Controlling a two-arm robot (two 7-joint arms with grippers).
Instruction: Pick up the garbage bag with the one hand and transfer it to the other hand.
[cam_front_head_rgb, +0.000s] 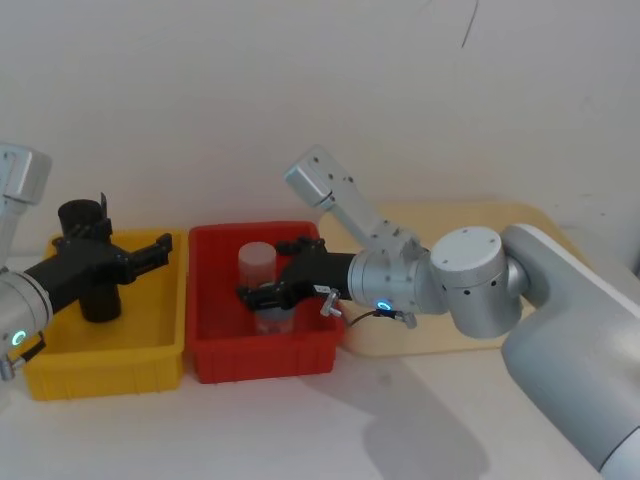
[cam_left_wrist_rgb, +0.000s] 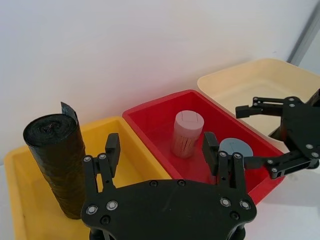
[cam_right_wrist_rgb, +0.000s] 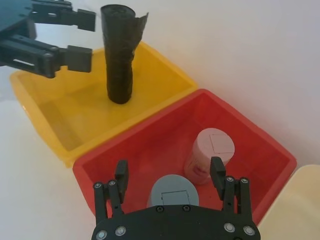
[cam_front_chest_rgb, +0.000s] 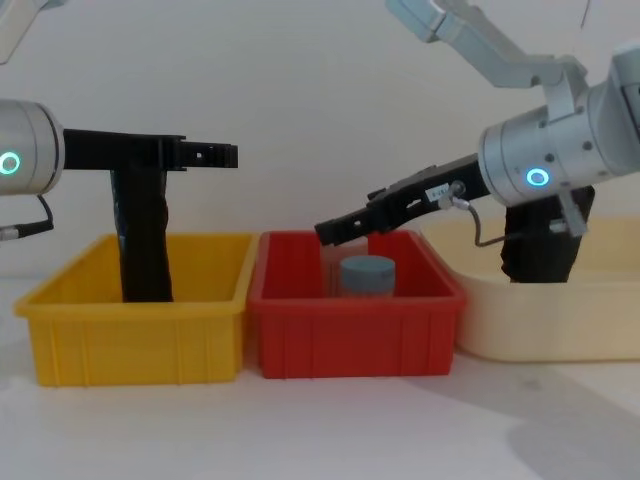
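Both fingers spread: left gripper (cam_front_head_rgb: 158, 254) by roll (cam_right_wrist_rgb: 120, 60) (half-hidden), right gripper (cam_right_wrist_rgb: 169, 170) over red bin (cam_front_head_rgb: 260, 355).

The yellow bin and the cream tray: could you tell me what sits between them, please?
The red bin stands between them, plain in the chest view, with the right gripper over it.

White matte tabletop (cam_front_head_rgb: 300, 430), head view, carrying three open plastic containers in one row. Centre: rectangular red plastic bin (cam_front_head_rgb: 265, 358). At its 9 o'clock, rim beside rim: rectangular yellow plastic bin (cam_front_head_rgb: 105, 372). At its 3 o'clock, close alongside: wide, shallow cream plastic tray (cam_front_head_rgb: 430, 340). Bare tabletop lies at 6 o'clock of all three.
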